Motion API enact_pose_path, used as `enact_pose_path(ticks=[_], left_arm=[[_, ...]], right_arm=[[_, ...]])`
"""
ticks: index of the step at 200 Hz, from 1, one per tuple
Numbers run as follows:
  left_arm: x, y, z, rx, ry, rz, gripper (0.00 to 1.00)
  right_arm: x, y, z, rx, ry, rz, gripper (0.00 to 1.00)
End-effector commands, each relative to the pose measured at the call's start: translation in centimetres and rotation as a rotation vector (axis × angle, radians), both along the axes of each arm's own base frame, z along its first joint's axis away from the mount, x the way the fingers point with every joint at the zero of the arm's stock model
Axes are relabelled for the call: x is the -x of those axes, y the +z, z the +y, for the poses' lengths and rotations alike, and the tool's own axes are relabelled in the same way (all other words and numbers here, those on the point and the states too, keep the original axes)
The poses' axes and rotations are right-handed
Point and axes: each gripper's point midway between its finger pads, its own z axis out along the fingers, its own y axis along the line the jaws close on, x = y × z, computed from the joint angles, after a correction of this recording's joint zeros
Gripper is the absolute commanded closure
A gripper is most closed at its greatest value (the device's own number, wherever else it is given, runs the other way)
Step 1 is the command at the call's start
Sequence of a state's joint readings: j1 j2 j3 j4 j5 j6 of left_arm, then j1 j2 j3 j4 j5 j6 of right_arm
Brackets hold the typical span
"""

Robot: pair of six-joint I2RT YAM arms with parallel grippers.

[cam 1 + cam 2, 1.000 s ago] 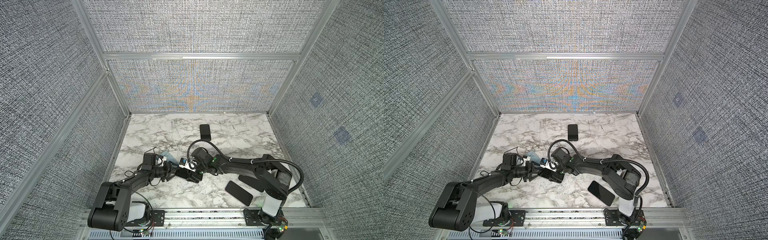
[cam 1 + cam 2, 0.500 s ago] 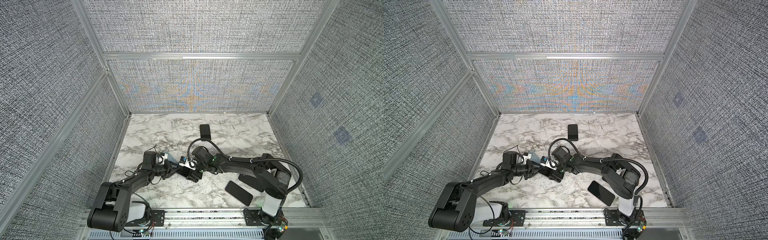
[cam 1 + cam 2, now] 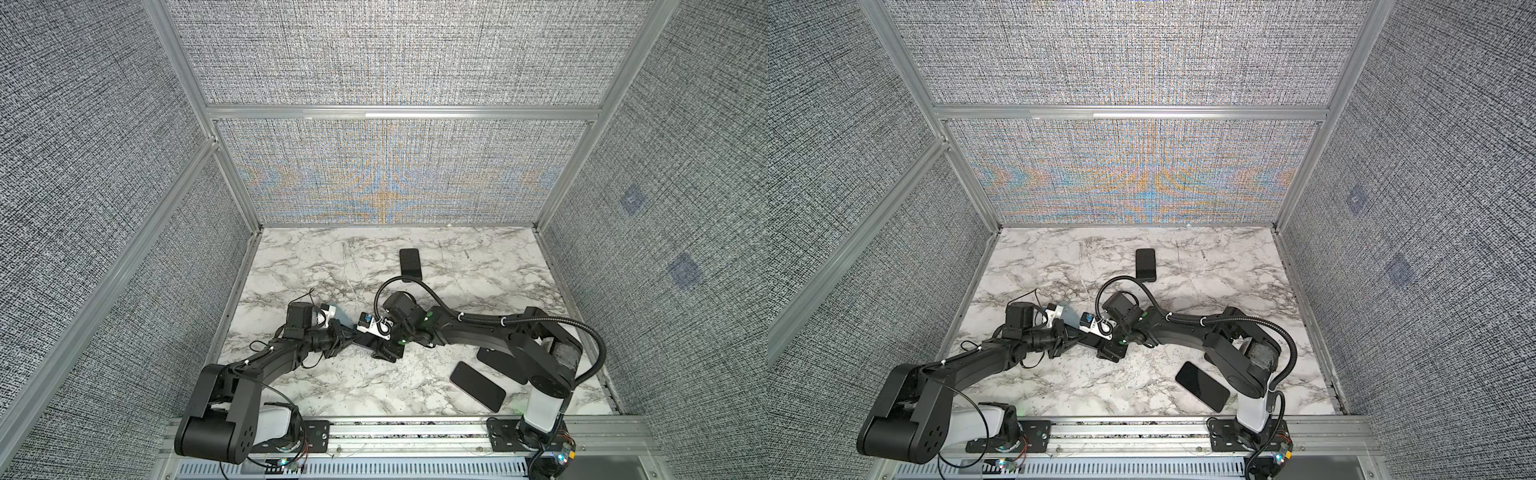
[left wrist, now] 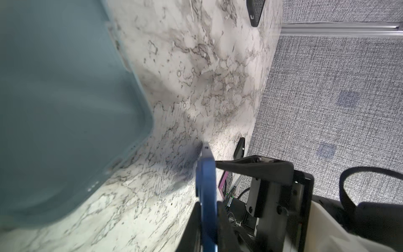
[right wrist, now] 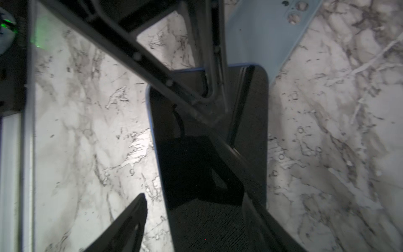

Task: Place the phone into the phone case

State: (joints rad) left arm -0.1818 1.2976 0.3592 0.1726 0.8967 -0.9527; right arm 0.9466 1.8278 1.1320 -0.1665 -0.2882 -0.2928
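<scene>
A phone (image 5: 185, 157) with a black screen and a blue edge (image 4: 205, 174) lies low over the marble table (image 3: 332, 386) at centre left in both top views. My left gripper (image 4: 206, 209) is shut on one end of it, seen edge-on between the jaws. My right gripper (image 5: 196, 207) is open and straddles the phone's other end, with one finger (image 5: 128, 224) standing clear of its side. The pale blue-grey phone case (image 4: 65, 98) lies flat just beyond the phone (image 3: 368, 340), and its camera holes show in the right wrist view (image 5: 257, 39).
A black phone (image 3: 410, 264) lies near the back of the table and another (image 3: 478, 386) at the front right. A dark flat item (image 3: 498, 365) is partly under the right arm. Fabric walls enclose the table (image 3: 1038, 374) on three sides.
My left gripper's jaws have closed onto the phone's end. Both grippers and the phone shifted slightly towards the case. The right gripper stays open.
</scene>
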Motion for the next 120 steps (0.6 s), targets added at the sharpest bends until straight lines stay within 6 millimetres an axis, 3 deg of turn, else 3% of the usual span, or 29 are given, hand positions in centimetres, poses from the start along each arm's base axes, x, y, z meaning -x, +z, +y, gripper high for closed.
enact_pose_path(ticks=[1, 28, 52, 100, 120], left_arm=[[-0.3, 0.3, 0.0, -0.001, 0.002, -0.016, 0.89], [-0.6, 0.5, -0.1, 0.002, 0.003, -0.029, 0.89], [-1.0, 1.2, -0.4, 0.020, -0.010, -0.051, 0.90], [-2.6, 4.6, -1.2, 0.075, -0.050, -0.139, 0.93], [-3.0, 6.2, -1.6, 0.102, -0.075, -0.177, 0.94]], right_arm=[[-0.2, 0.3, 0.1, 0.004, -0.009, 0.004, 0.30], [-0.4, 1.1, -0.4, 0.024, -0.038, 0.005, 0.24], [-0.1, 3.6, -1.0, -0.001, -0.072, 0.003, 0.21], [-0.2, 8.2, -3.9, -0.085, -0.309, 0.148, 0.21], [-1.7, 9.8, -6.0, -0.169, -0.452, 0.283, 0.21]])
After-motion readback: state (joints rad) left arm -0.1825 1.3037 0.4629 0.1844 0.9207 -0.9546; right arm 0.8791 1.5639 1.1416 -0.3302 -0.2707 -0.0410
